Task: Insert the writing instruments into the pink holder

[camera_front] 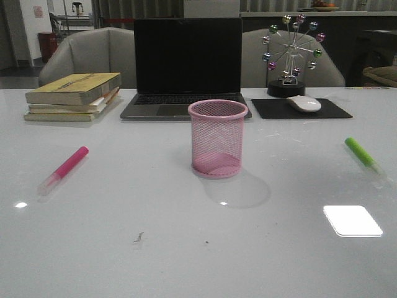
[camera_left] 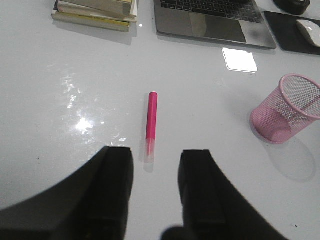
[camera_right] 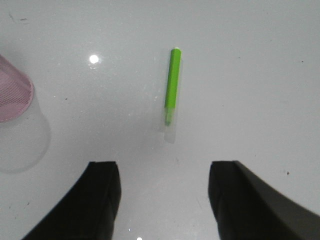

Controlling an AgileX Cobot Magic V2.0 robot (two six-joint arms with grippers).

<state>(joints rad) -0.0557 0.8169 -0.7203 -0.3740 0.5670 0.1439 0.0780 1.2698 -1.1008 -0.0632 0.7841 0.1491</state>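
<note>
Front view: the pink holder [camera_front: 217, 138], a round wire-mesh cup with a solid rim and base, stands upright at the middle of the glossy white counter [camera_front: 186, 248], with nothing inside it. The pink highlighter [camera_front: 64, 169] lies flat well to its left, its clear cap toward the near edge; the green highlighter [camera_front: 366, 158] lies flat well to its right, near the counter's right edge, its clear cap faint against the white surface. Wide bare surface lies between each marker and the cup and across the whole near half. Along the far edge sit a stack of books [camera_front: 73, 96], a dark open laptop [camera_front: 186, 68], a black mouse pad [camera_front: 301, 108] carrying a white mouse [camera_front: 304, 103], and a desk toy with coloured balls [camera_front: 290, 56]. Neither arm shows here.

Left wrist view: the left gripper [camera_left: 155, 165] hangs above the counter with its black jaws apart and nothing between them; the pink highlighter's capped end lies in line with the gap. The holder is off to one side, partly cut by the frame edge. Books and laptop are cropped at the border.

Right wrist view: the right gripper [camera_right: 164, 180] holds its dark jaws wide apart and empty. The green highlighter lies beyond the gap, its translucent cap nearest the jaws and hard to make out. Only a sliver of the holder's mesh shows at the frame edge.
</note>
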